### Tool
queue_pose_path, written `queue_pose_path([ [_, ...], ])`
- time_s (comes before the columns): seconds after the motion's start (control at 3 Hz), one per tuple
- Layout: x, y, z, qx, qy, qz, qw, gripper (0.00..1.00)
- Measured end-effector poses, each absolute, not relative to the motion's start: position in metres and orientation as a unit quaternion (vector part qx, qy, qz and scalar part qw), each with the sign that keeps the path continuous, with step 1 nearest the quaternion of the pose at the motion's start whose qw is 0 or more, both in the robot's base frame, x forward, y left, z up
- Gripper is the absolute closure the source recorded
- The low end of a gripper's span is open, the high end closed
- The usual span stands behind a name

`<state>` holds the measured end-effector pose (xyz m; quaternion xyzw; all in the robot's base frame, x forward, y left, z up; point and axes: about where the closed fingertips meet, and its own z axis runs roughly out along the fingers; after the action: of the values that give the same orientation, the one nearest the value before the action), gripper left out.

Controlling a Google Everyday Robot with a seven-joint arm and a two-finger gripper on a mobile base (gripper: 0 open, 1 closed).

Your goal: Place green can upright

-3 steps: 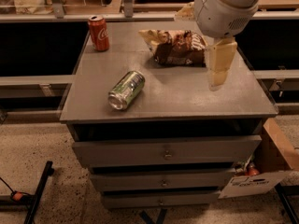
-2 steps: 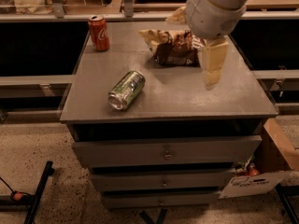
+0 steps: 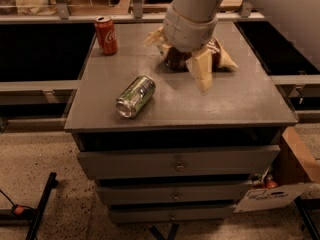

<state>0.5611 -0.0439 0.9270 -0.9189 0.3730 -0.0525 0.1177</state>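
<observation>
green can [image 3: 135, 96]: laid on its side, front-left of surface [image 3: 240, 104], well apart from gripper | gripper [image 3: 203, 80]: held over surface near bag [image 3: 222, 56]; fully open | handling: judged light, thin-walled, slick, easily rolled; best gripped across mid-body

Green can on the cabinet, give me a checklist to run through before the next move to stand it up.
1. Green and silver aluminium can upright: not ok; it lies on its side on the grey cabinet top.
2. Tool above the can: not ok; it hangs to the can's right, in front of the crumpled snack bag.
3. Can clear of neighbours: ok; the orange-red soda can stands apart at the back left.
4. Bare top beside the can to stand it: ok.
5. Can safe from rolling off: cannot tell; its end lies near the front edge.
</observation>
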Motion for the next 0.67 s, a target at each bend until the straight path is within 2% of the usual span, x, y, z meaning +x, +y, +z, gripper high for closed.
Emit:
queue_pose_path([
  [0.67, 0.579, 0.000, 0.891, -0.952, 0.291, -0.047, 0.087, 0.00],
])
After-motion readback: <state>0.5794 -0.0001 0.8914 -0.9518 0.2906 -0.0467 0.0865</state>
